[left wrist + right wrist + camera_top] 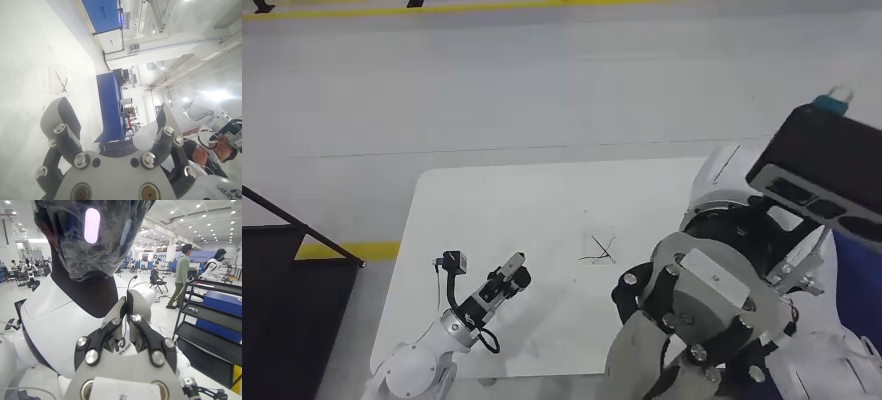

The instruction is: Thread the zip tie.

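Several thin black zip ties (599,250) lie crossed on the white table (492,210), about mid-table; in the left wrist view these zip ties (62,84) rest beyond my open fingers. My left gripper (516,270) is raised well above the table's near left part, left of the ties and apart from them. It (113,106) is open with nothing between its fingers. My right gripper (126,298) is raised off the table and turned back toward the robot. It is shut on one black zip tie (132,279), whose end sticks up past the fingertips. The right arm (712,300) hangs over the near right corner.
A faint clear sheet or tray (56,75) lies under the loose ties. A black stand (282,300) is beside the table's left edge. The table's far half is bare white surface.
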`<control>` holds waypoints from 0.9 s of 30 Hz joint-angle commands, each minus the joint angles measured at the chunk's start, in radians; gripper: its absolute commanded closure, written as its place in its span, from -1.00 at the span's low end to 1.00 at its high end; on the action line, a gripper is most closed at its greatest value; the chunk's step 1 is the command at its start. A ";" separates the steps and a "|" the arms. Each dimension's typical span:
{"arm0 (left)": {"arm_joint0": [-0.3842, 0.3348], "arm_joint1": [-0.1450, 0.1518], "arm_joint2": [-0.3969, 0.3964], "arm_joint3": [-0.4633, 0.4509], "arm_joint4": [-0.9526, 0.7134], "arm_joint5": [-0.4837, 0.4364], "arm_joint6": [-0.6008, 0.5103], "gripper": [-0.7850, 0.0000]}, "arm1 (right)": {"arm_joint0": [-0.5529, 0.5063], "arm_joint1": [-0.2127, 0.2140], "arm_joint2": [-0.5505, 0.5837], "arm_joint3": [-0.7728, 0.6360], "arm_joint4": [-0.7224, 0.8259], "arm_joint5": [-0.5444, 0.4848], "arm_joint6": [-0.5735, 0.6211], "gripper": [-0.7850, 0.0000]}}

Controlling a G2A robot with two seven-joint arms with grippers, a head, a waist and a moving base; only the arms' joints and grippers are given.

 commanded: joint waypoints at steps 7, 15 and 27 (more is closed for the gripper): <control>0.000 0.000 0.000 0.000 0.000 0.000 0.000 -1.00 | 0.003 -0.001 -0.048 0.068 0.098 0.101 0.101 1.00; 0.000 0.000 0.000 0.000 0.000 0.000 0.000 -1.00 | 0.014 -0.022 -0.075 0.087 0.203 0.146 0.146 1.00; 0.000 0.000 0.000 0.000 0.000 0.000 0.000 -1.00 | -0.022 -0.037 -0.046 0.092 0.094 0.161 0.161 1.00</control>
